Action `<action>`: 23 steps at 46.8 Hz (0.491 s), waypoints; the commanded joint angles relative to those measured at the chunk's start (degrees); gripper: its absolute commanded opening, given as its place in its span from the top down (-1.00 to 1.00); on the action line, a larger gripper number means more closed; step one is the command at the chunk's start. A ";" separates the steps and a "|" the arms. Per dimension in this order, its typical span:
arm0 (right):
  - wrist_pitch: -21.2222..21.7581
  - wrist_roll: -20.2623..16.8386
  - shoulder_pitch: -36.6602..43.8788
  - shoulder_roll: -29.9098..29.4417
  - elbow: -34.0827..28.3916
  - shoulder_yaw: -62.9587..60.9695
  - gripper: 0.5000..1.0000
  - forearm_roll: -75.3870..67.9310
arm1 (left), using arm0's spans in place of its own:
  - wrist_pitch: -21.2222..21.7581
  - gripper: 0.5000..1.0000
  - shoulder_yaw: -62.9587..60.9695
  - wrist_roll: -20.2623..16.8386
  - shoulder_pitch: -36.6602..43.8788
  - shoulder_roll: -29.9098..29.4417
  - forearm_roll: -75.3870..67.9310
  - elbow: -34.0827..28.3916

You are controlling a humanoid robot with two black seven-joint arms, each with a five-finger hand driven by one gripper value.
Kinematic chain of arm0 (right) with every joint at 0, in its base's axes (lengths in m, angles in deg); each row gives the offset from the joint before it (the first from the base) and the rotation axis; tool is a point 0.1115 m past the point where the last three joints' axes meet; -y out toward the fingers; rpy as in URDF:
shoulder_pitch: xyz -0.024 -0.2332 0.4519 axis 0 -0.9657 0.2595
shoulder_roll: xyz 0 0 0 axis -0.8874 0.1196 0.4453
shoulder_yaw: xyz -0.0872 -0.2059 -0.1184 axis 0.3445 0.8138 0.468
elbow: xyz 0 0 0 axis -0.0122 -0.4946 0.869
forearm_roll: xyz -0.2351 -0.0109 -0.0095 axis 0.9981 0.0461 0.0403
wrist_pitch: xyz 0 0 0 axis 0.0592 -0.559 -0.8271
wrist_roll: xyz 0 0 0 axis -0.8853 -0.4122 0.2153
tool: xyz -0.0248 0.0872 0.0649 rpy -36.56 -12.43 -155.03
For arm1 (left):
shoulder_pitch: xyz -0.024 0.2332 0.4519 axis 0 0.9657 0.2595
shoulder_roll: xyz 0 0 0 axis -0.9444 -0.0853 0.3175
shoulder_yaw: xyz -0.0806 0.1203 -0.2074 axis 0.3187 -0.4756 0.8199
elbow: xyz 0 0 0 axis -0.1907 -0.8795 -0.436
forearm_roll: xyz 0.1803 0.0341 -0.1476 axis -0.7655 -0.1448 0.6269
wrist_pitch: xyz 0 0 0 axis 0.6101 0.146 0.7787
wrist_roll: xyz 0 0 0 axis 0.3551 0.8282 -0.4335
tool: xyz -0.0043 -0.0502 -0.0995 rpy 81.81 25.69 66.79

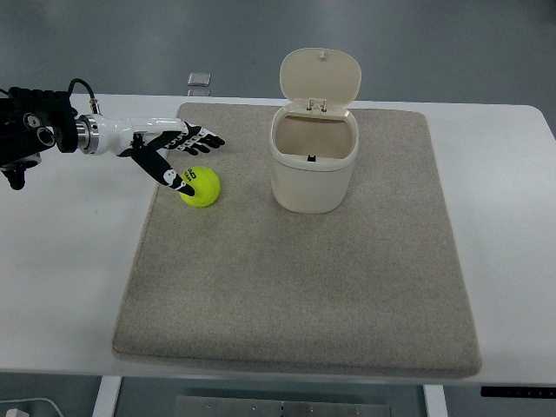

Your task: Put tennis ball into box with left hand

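A yellow-green tennis ball lies on the grey mat, left of the box. The box is a cream bin with its hinged lid standing open at the back. My left hand reaches in from the left edge and hovers just over the ball's upper left side. Its fingers are spread: the thumb points down against the ball's left side, the other fingers stretch out above and behind it. The ball is not grasped. No right arm shows.
The mat lies on a white table. A small grey object sits at the table's far edge, behind the mat.
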 commanded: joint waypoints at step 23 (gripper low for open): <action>0.00 0.05 0.00 0.00 0.00 -0.05 -0.75 0.00 | 2.74 -0.84 0.07 0.00 -0.60 0.85 -9.62 0.68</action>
